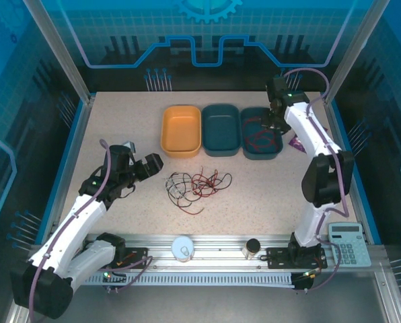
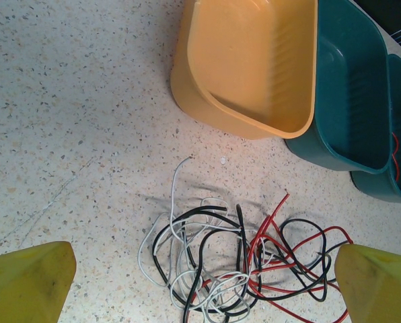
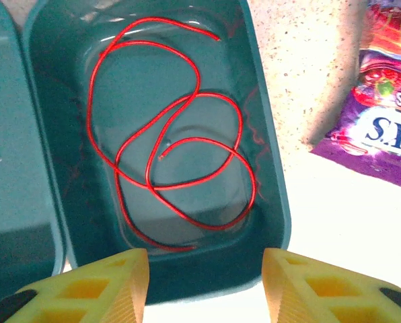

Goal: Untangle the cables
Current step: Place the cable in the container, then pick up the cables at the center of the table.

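Right wrist: right gripper [image 3: 204, 282] released over two looped thin red wires [image 3: 187, 98] in a teal plastic bin [image 3: 271, 168]; left wrist: left gripper [image 2: 204, 282] spread wide over tangled red, white-grey, black wires [image 2: 234, 269]

A tangle of cables [image 1: 194, 186] lies on the counter [image 1: 120, 128] near its middle. Beyond it, from twelve to two o'clock, three bins stand side by side in a row: the left bin [image 1: 165, 134], the middle bin [image 1: 205, 131] and the right bin [image 1: 261, 157]. Two loose cables lie looped in the right bin. A snack packet [image 1: 297, 143] lies at that bin's three o'clock. A calculator [image 1: 349, 243] sits at four o'clock from the tangle, by the near right corner.
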